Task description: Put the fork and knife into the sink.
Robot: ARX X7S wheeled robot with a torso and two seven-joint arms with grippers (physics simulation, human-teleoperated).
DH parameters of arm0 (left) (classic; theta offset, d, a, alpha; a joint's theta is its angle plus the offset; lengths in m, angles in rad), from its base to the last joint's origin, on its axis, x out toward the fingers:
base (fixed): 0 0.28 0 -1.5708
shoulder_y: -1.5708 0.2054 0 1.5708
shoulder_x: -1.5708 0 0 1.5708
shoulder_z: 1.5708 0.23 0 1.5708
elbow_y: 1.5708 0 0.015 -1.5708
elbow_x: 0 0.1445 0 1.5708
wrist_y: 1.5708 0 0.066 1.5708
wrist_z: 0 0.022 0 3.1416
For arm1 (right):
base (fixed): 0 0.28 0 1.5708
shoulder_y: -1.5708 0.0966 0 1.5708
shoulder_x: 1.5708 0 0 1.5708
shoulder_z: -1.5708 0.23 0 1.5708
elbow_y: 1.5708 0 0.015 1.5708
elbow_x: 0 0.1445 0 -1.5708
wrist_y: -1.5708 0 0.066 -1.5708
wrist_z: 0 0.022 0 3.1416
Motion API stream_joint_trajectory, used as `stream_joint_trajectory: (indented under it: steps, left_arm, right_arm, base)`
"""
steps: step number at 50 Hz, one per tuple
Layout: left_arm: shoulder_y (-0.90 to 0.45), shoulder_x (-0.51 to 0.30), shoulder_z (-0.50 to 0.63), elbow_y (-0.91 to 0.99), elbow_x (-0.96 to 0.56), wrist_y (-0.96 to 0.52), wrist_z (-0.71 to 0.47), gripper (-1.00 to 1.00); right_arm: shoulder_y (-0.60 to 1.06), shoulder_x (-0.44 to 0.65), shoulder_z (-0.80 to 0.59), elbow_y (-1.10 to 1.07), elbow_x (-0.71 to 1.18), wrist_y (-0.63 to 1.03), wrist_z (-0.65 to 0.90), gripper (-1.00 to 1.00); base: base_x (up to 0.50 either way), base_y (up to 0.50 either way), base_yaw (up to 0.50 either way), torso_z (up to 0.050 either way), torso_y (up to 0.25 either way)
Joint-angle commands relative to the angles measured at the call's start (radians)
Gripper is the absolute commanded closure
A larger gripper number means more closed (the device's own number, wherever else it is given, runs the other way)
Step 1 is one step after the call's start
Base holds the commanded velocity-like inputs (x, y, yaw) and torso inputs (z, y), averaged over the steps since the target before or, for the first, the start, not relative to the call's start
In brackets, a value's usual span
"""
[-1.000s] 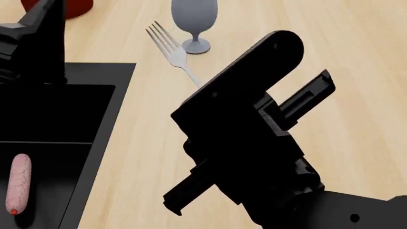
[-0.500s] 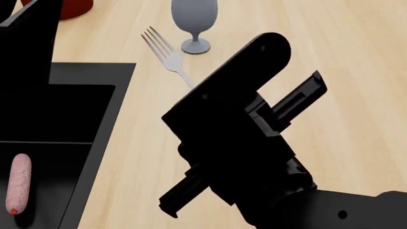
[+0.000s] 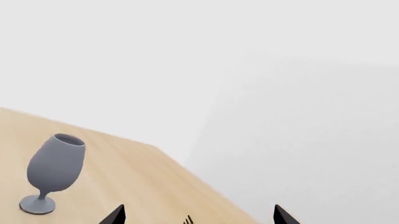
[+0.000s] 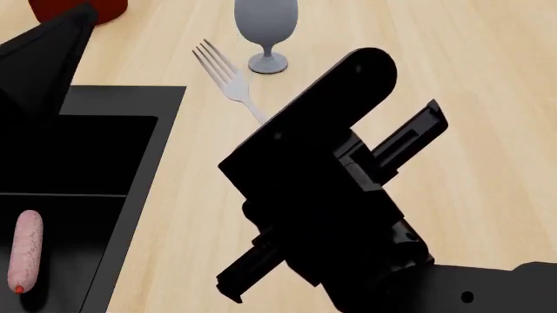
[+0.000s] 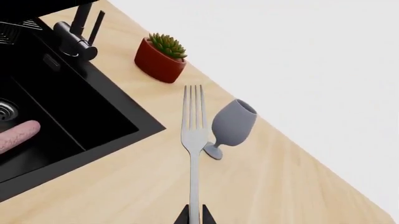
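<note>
Fork (image 4: 228,77) shifted left (slightly) | right fingers (image 5: 194,215) clamp handle | over counter (image 4: 487,98)

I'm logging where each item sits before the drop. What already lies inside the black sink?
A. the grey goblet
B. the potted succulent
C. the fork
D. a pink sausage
D: the pink sausage lies on the floor of the sink, while the fork is held in the right gripper over the wooden counter, and the grey goblet and potted succulent stand on that counter.
</note>
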Motion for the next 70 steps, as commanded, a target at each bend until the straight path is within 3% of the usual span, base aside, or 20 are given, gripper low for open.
stream_joint_trajectory:
  steps: [1, 8, 14, 25, 61, 70]
  left_arm:
    - [0.004, 0.0, -0.033, -0.093, -0.148, 0.024, -0.088, -1.0]
    - [0.012, -0.011, -0.004, -0.156, -0.152, 0.044, -0.113, -1.0]
    - [0.013, -0.011, 0.0, -0.211, -0.179, 0.063, -0.201, -1.0]
    - [0.017, -0.022, 0.033, -0.274, -0.185, 0.09, -0.21, -1.0]
    - [0.035, -0.023, 0.137, -0.261, -0.218, 0.168, -0.157, -1.0]
    - [0.062, -0.011, 0.182, -0.303, -0.163, 0.205, -0.096, -1.0]
  right_arm:
    - [0.01, -0.017, 0.015, 0.007, -0.003, -0.01, -0.013, 1.0]
    - [0.012, -0.016, 0.009, 0.007, 0.002, -0.014, -0.007, 1.0]
    - [0.014, -0.011, 0.009, 0.003, 0.018, -0.016, 0.006, 1.0]
    - [0.017, -0.006, 0.008, 0.001, 0.048, -0.025, 0.024, 1.0]
    - [0.03, 0.013, -0.016, 0.001, 0.097, -0.042, 0.068, 1.0]
    - [0.02, 0.033, -0.003, -0.007, 0.11, -0.062, 0.064, 1.0]
  base:
    - [0.0, 0.0, 0.0, 0.0, 0.0]
    - [0.0, 0.0, 0.0, 0.0, 0.0]
    - [0.0, 0.0, 0.0, 0.0, 0.0]
    - [0.0, 0.0, 0.0, 0.0, 0.0]
    - [0.0, 0.0, 0.0, 0.0, 0.0]
    - [0.0, 0.0, 0.0, 0.0, 0.0]
